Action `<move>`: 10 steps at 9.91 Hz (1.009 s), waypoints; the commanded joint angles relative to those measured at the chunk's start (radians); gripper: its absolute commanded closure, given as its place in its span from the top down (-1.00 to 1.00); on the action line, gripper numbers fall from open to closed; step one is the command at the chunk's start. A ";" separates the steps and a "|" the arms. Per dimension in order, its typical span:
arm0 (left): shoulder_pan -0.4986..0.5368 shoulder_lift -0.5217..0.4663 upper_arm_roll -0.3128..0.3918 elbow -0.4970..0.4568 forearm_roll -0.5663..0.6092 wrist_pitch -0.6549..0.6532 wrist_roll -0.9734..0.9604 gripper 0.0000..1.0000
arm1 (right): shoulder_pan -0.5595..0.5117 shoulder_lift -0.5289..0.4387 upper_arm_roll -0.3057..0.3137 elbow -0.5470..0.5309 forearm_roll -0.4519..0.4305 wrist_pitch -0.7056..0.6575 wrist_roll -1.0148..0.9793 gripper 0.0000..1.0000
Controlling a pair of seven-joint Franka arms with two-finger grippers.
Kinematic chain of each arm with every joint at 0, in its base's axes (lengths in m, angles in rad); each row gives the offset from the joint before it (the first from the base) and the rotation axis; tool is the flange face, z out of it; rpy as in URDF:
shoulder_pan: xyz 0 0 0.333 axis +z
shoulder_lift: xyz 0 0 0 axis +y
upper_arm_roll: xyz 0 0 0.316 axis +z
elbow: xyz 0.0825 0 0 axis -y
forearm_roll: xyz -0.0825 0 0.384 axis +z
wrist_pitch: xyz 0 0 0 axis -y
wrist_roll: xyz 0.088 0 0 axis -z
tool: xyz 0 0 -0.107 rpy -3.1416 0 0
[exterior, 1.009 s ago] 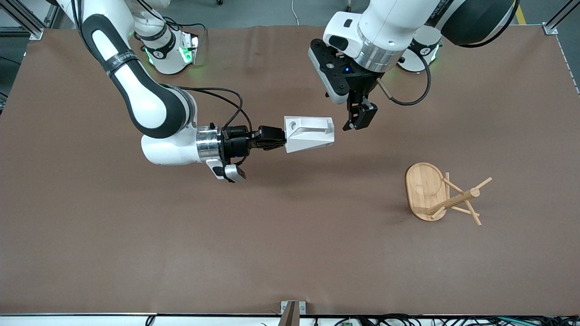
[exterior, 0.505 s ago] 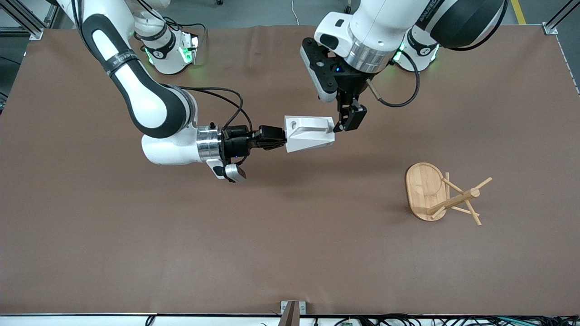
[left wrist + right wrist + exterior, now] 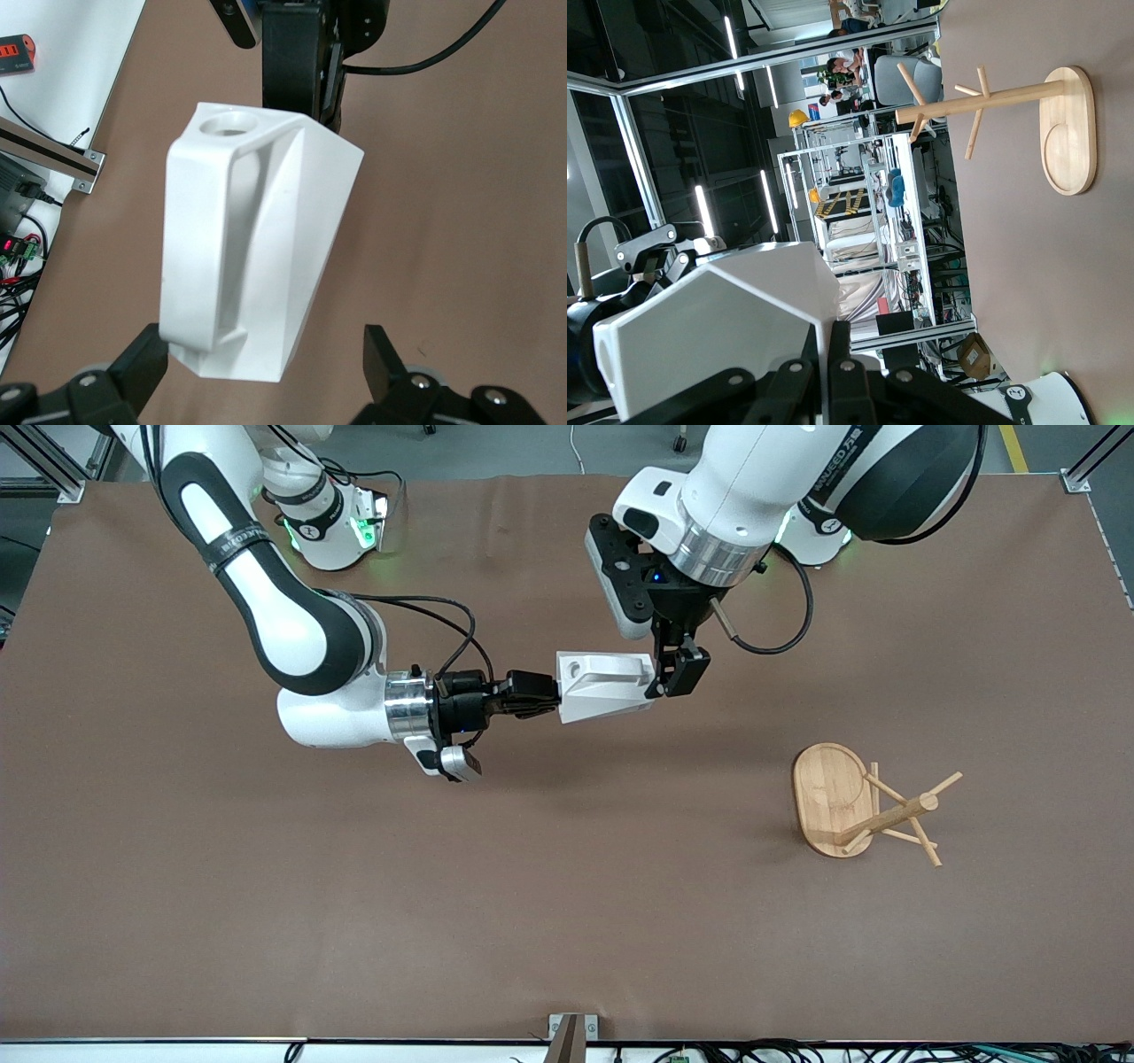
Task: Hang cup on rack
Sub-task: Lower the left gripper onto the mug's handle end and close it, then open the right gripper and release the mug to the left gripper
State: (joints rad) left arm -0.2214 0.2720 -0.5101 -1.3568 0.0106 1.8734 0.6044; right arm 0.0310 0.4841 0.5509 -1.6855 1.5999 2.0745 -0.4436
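My right gripper (image 3: 547, 691) is shut on the rim end of the white faceted cup (image 3: 607, 686) and holds it on its side above the middle of the table, handle up. My left gripper (image 3: 675, 670) is at the cup's narrow base end. In the left wrist view its open fingers (image 3: 142, 359) stand on either side of the cup's base (image 3: 252, 257); I cannot tell whether they touch it. In the right wrist view my right gripper (image 3: 833, 335) pinches the cup's wall (image 3: 718, 328). The bamboo rack (image 3: 873, 808) stands upright toward the left arm's end, nearer the front camera than the cup.
The rack's oval base (image 3: 828, 788) rests on the brown table mat (image 3: 532, 886). The rack also shows in the right wrist view (image 3: 992, 97). Both arm bases stand along the table's back edge. Cables lie along the front edge.
My left gripper has moved down and toward the cup, from beside it to straddling its base end. The right arm and the cup have stayed still.
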 commanded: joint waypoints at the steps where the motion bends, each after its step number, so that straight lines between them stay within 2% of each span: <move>1: -0.007 0.061 -0.001 0.036 0.023 -0.003 0.035 0.95 | -0.008 0.004 0.015 0.003 0.022 0.006 -0.021 -0.98; 8: -0.041 0.105 0.013 0.093 0.025 -0.066 0.023 0.90 | -0.005 0.002 0.015 0.003 0.023 0.006 -0.020 -0.98; 10: -0.065 0.119 0.031 0.094 0.044 -0.068 0.023 0.81 | -0.005 0.002 0.015 0.003 0.023 0.007 -0.020 -0.97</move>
State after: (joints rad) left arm -0.2521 0.3493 -0.5008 -1.2784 0.0257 1.8348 0.6281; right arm 0.0321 0.4842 0.5532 -1.6866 1.5998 2.0733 -0.4441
